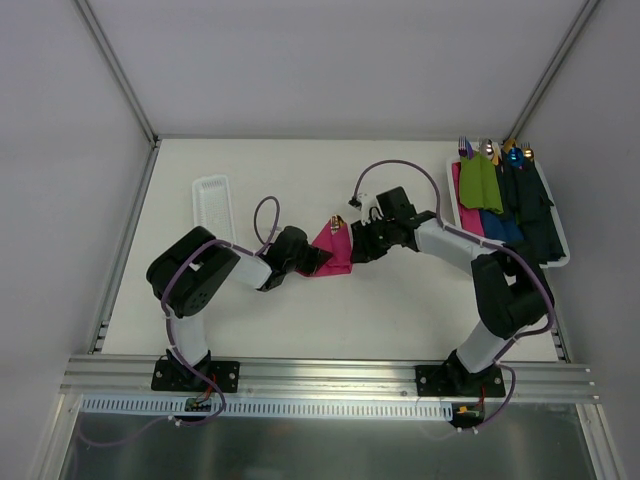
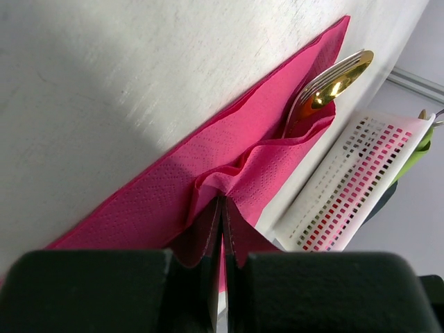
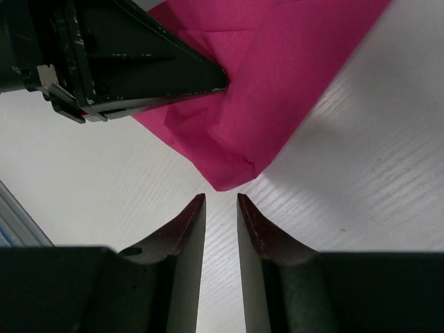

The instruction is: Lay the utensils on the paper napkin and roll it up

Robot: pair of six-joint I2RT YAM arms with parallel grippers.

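The magenta-pink paper napkin [image 1: 335, 250] lies folded at the middle of the table. Gold utensils [image 2: 331, 84] stick out of its fold; their tips show at the napkin's top [image 1: 336, 223]. My left gripper [image 2: 223, 208] is shut on a pinched fold of the napkin [image 2: 208, 173], at its left side [image 1: 318, 262]. My right gripper [image 3: 220, 200] is slightly open and empty, its tips just short of the napkin's corner [image 3: 229, 182], at the napkin's right side [image 1: 358, 245]. The left gripper's fingers [image 3: 139, 62] show in the right wrist view, on the napkin.
A white perforated tray [image 1: 211, 205] lies at the back left. Another white tray [image 1: 560, 245] at the right holds green [image 1: 480, 185] and blue [image 1: 520, 210] napkin rolls with coloured utensils. It also shows in the left wrist view [image 2: 354, 180].
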